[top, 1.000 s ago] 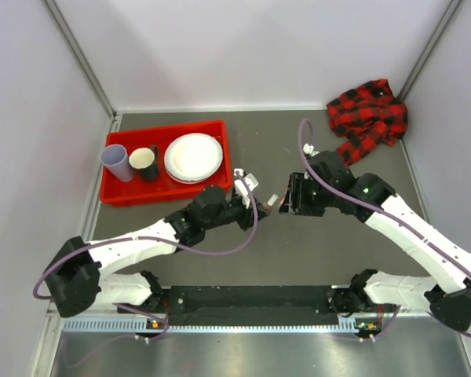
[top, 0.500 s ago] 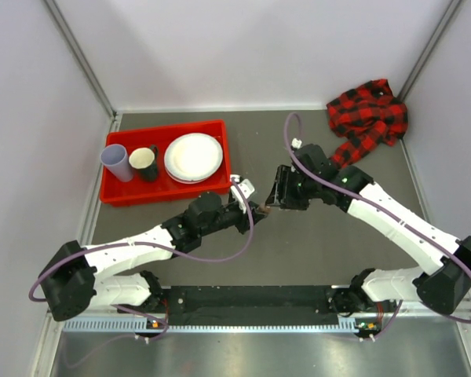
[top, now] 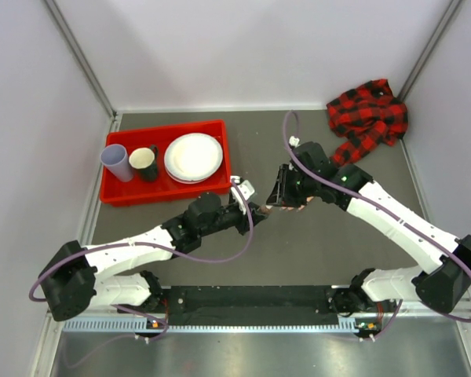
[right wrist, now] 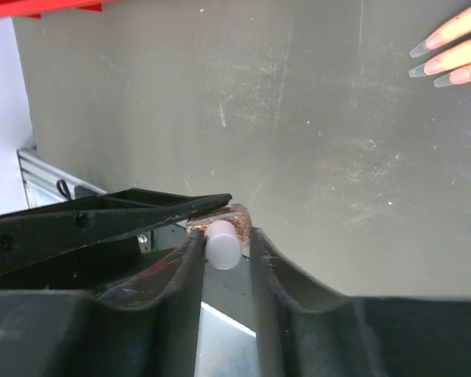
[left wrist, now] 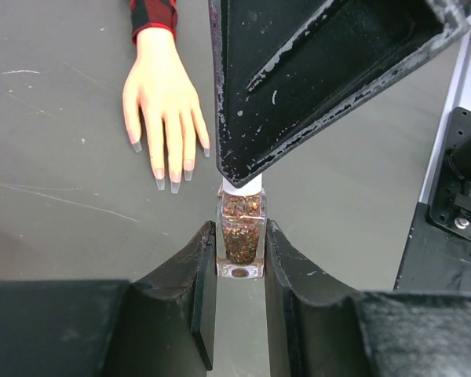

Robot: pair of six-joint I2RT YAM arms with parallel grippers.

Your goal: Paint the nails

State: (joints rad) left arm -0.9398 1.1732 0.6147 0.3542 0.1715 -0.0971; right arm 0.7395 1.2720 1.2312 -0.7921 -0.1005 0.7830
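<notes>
Where peach mannequin hand (left wrist: 161, 94) lies flat, nails (left wrist: 174, 185) long, pointed, translucent grey.

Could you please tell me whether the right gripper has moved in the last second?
Yes. In the top view the right gripper has shifted left, away from the plaid sleeve and toward the red tray, onto the polish bottle in the left gripper.

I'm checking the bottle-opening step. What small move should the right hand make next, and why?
Probably twist the white cap off: the left hand clamps the glitter polish bottle, the right hand straddles the cap, though contact is unclear, and the nails look unpainted.
</notes>
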